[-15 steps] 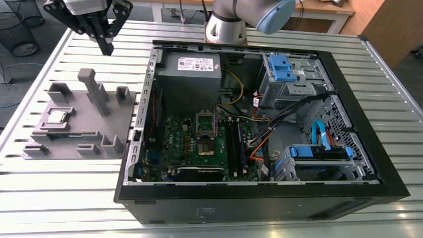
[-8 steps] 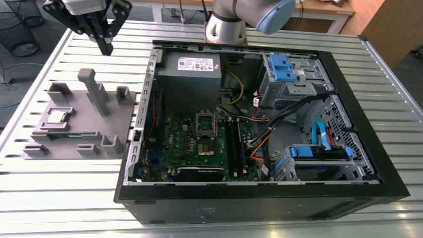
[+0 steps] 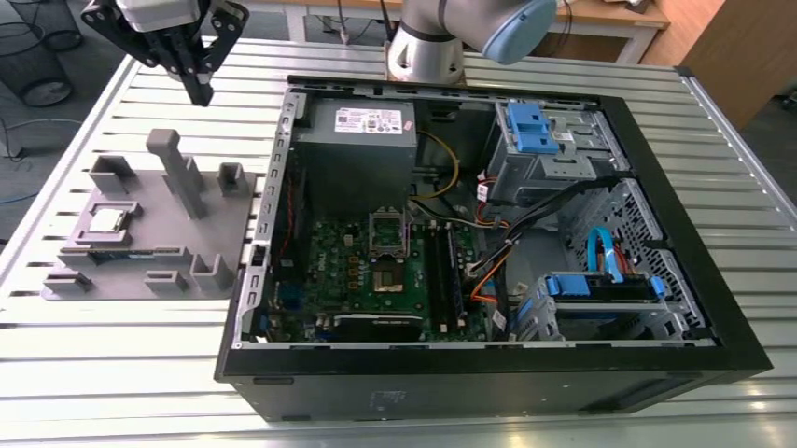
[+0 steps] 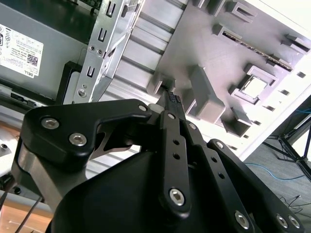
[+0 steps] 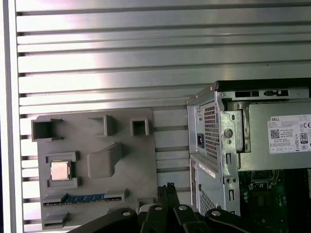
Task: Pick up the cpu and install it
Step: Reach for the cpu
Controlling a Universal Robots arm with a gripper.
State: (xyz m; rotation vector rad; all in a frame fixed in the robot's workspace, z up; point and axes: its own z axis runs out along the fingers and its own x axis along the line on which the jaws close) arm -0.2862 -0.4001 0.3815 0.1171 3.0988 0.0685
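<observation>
- We see the gripper [image 3: 200, 91] in the upper left of the exterior view, hanging above the slatted table [image 3: 112, 373]. Its fingers are pressed together on nothing, and both wrist views show the tips meeting.
- The cpu [image 3: 110, 220] lies flat, silver face up, in a square pocket of the grey holder [image 3: 187, 247]. That puts it at the middle left of the exterior view, outside the computer case [image 3: 678, 308].
- From the fingertips, the cpu sits lower in that frame and slightly toward the exterior view's left, well apart. The holder's tall post [image 3: 181, 177] stands close to that line.
- Being square, the cpu has no long side; its edges run with the holder's edges.
- The socket [image 3: 388, 238] sits near the frame's centre, and we judge the pick not yet begun.
</observation>
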